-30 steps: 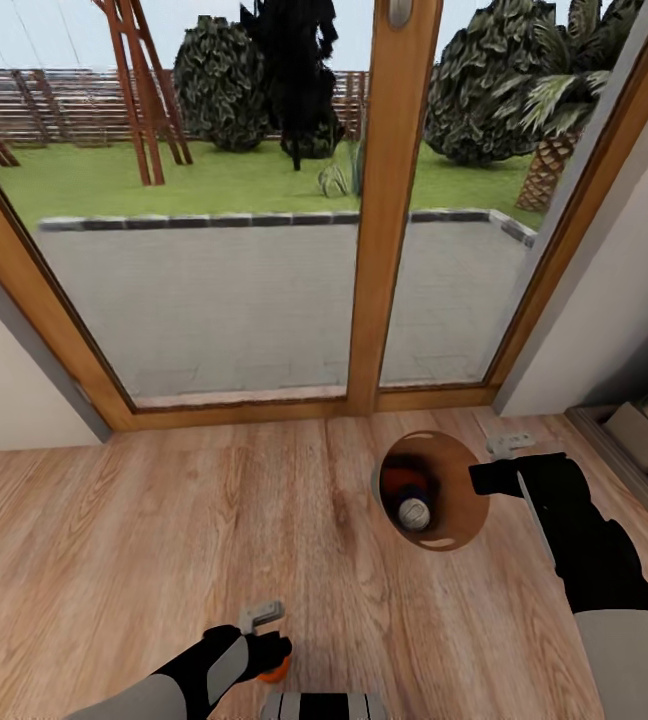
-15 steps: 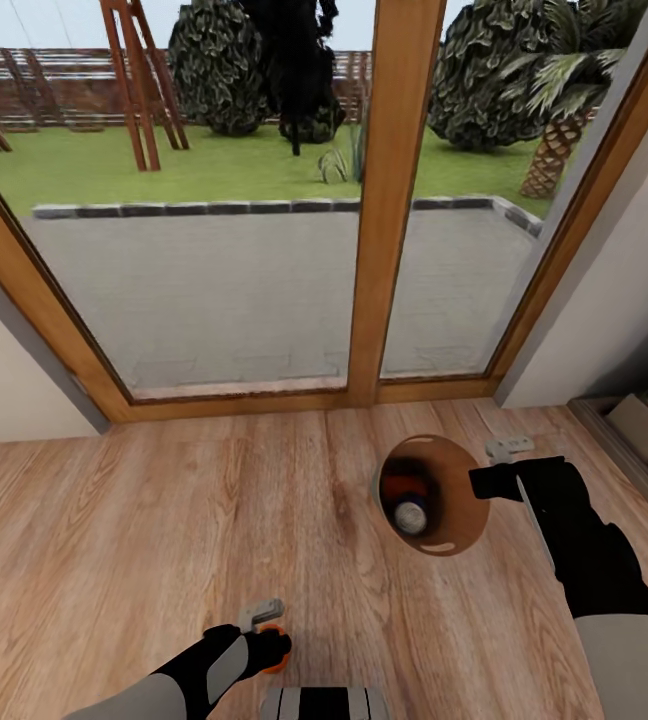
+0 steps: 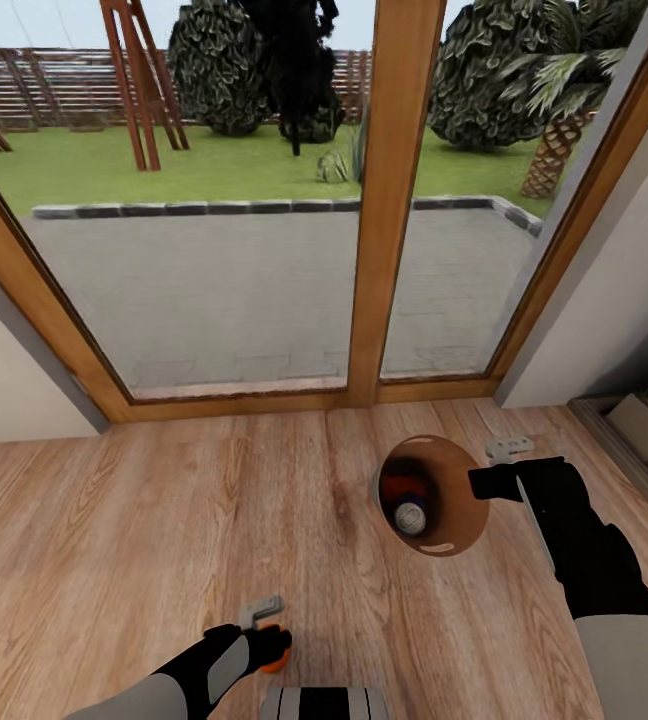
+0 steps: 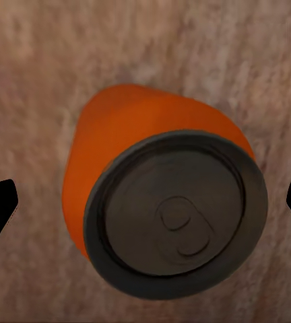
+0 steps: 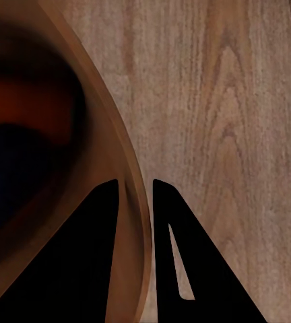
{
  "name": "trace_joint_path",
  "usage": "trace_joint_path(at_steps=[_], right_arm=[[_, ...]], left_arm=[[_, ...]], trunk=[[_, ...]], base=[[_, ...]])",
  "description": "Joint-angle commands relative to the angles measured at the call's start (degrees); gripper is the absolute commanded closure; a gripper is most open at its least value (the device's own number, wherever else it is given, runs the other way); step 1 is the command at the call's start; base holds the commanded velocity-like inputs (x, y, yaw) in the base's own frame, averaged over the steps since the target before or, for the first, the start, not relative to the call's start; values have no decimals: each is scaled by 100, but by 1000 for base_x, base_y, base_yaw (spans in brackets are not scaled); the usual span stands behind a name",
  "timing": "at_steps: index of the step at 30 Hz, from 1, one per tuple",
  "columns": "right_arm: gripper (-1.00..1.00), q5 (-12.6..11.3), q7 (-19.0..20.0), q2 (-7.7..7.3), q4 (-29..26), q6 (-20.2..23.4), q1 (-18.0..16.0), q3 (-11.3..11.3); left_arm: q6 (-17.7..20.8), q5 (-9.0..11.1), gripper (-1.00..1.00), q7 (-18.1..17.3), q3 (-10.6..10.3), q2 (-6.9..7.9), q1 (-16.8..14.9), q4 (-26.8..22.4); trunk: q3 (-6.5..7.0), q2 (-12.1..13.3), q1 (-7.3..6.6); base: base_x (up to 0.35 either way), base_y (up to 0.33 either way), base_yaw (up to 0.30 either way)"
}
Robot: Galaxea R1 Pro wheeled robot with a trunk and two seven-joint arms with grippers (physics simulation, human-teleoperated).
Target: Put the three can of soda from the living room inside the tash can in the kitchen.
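Only the right pincer was pinching.
Left pincer [image 4: 145, 202] was open around a soda can [image 4: 162, 202]; right pincer [image 5: 135, 192] clamped the trash can [image 5: 128, 202] rim, over wood floor [image 3: 114, 540].

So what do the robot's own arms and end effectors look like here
Both arms are light grey at the upper segment, turning matte black toward the wrist. The left end effector has black fingers; the right end effector has a black boxy wrist and black fingers. In the wrist views the fingers appear as black wedges.
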Motion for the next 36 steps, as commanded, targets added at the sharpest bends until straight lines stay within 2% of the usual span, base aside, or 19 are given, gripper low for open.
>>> trace_joint_path(at_steps=[1, 36], right_arm=[[100, -73, 12, 0, -2, 8, -1, -1], [100, -62, 16, -5, -32, 8, 7, -5]], left_arm=[[-21, 1, -100, 0, 0, 0, 0, 0], [21, -5, -100, -7, 0, -25, 0, 17]], trunk=[[1, 0, -1], [1, 0, -1]], base=[[0, 0, 0], [0, 0, 0]])
